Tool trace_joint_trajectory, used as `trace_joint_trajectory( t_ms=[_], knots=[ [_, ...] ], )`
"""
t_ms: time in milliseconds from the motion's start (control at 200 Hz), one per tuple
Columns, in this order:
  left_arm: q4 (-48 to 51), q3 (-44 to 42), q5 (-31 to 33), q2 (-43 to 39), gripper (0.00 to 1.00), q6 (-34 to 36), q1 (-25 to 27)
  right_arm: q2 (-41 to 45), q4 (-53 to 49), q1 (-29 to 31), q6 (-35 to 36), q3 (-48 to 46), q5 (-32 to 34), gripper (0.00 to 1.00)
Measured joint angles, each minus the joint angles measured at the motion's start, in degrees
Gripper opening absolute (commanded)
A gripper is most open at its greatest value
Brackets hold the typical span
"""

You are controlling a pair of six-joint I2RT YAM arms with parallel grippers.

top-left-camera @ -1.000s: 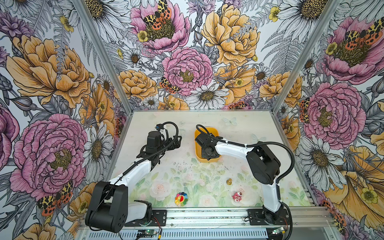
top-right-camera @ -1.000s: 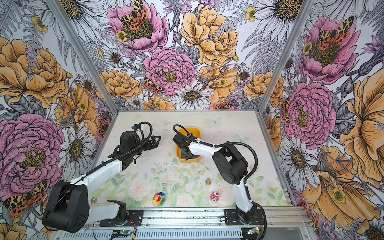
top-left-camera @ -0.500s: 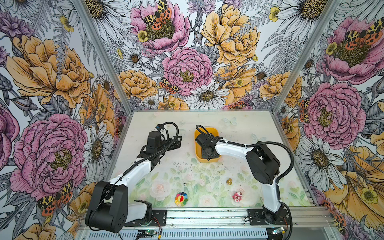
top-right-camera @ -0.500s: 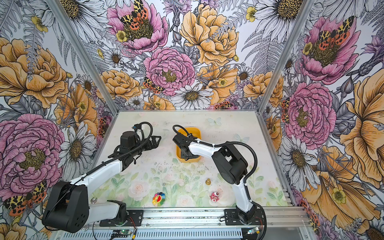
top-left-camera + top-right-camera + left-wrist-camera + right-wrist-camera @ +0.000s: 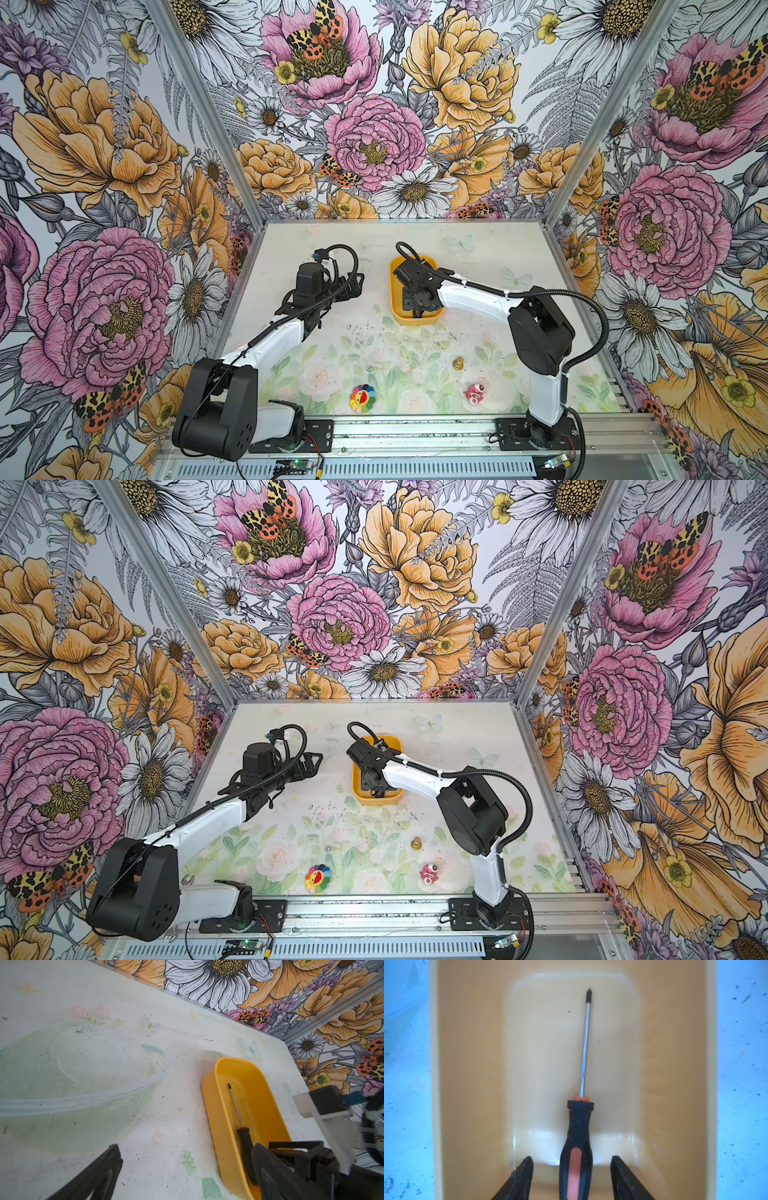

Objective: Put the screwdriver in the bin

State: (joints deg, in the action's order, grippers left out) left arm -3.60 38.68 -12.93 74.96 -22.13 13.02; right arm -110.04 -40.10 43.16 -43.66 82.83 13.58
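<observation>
Inside the bin (image 5: 467, 1084), the screwdriver (image 5: 576, 1126) lies lengthwise on the floor. Its tip points to the bin's far end, its handle lies toward the near end, and no part of it crosses the rim. By my judgement the placing itself is done, and only lifting the arm clear of the bin is left. The right claw (image 5: 572, 1159) hangs low over the bin's near end, pointing down into it. Its jaws are apart, with a gap on either side of the handle, and they grasp nothing. In both top views the right forearm stretches toward the bin with the wrist bent down. The left claw (image 5: 356, 286) hovers over the surface (image 5: 332, 340) to the left of the bin, apart from it, spread wide and empty.
</observation>
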Motion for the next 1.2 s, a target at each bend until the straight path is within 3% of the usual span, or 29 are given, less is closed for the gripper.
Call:
trace_joint_trajectory(
  t_ms=[155,355,565,736,956,1201],
  knots=[
    [0.52,0.07,1.29,0.20,0.99,0.17,0.17,5.25,0.04,-1.27,5.07,-0.35,-0.33,0.61],
    [1.44,0.72,4.17,-0.04,0.99,1.73,0.09,17.75,3.08,-4.66,17.62,-7.76,2.84,0.61],
    [-2.91,-1.53,6.69,-3.96,0.99,4.00,-0.79,36.00,13.05,-18.80,25.92,-21.73,1.68,0.61],
    [-4.68,-3.45,11.17,-7.80,0.99,7.91,-1.57,45.79,23.26,-30.67,29.79,-33.00,-0.66,0.61],
    [-6.75,-4.61,16.63,-10.29,0.99,13.66,-4.59,47.06,39.69,-42.51,32.22,-49.96,-5.07,0.61],
    [-16.50,-13.20,20.17,-11.17,0.99,19.45,-6.03,42.53,60.52,-44.65,35.65,-62.05,-5.29,0.61]
  ],
)
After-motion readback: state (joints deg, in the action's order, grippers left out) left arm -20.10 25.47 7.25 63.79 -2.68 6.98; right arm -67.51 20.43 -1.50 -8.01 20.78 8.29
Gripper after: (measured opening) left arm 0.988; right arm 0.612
